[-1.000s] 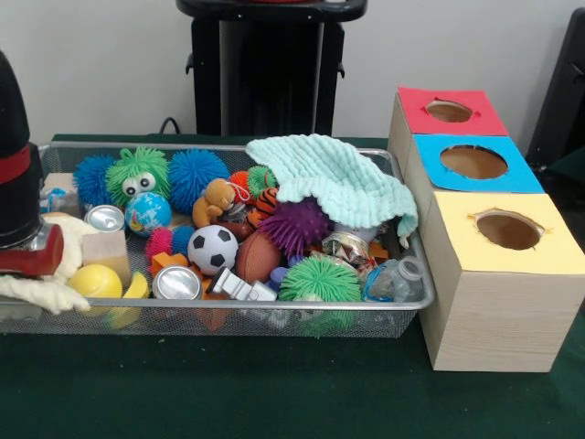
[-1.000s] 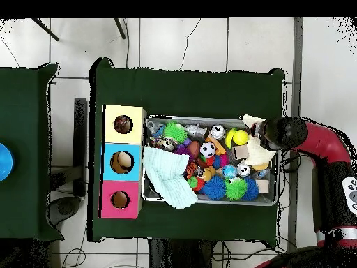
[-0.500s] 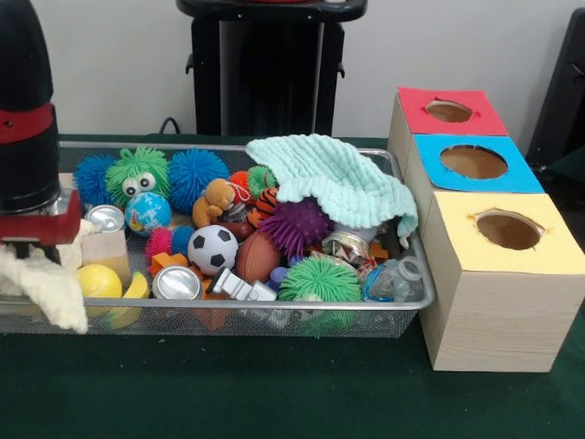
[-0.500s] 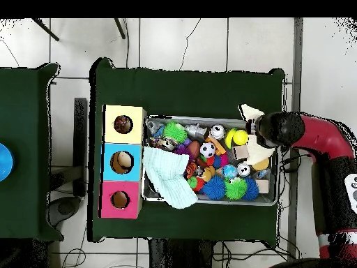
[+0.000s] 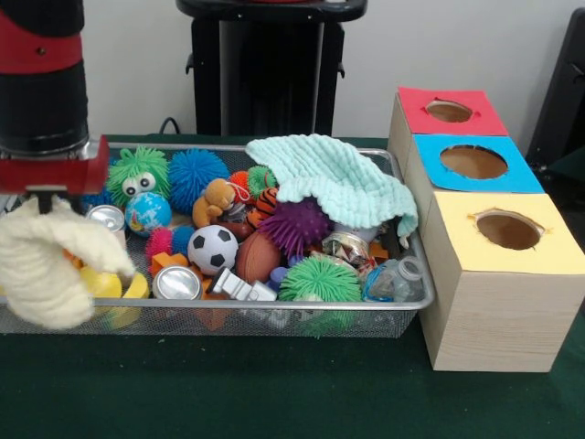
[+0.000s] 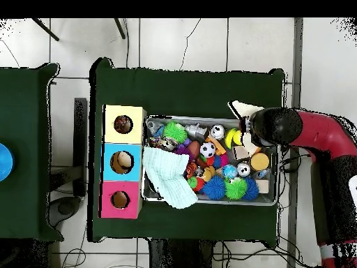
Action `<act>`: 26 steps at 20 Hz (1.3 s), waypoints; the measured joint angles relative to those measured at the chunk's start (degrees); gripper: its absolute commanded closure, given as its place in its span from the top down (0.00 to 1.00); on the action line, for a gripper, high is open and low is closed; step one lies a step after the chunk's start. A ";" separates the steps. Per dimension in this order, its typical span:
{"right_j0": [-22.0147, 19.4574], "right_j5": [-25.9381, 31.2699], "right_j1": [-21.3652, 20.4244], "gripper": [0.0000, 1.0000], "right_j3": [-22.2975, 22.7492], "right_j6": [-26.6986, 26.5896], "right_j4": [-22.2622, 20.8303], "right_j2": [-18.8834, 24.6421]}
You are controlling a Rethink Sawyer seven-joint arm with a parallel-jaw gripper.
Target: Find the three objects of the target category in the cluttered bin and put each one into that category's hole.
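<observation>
the gripper pinches a cream cloth that hangs over the left end of the wire bin — above the clutter. right of the bin stand three boxes with holes — red, blue, yellow.

A dark green cloth covers the table, and a second green-covered table stands apart, a blue round thing at its edge. Cables trail over the pale tiled floor.
</observation>
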 measured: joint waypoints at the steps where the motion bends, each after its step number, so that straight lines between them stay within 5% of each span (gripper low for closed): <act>1: 0.24 0.06 -0.85 0.00 0.65 0.00 0.43 -0.22; 13: 4.59 0.21 -10.76 0.00 9.16 0.00 5.40 -4.59; 26: 9.14 -1.90 -11.52 0.00 15.40 0.06 7.46 -9.67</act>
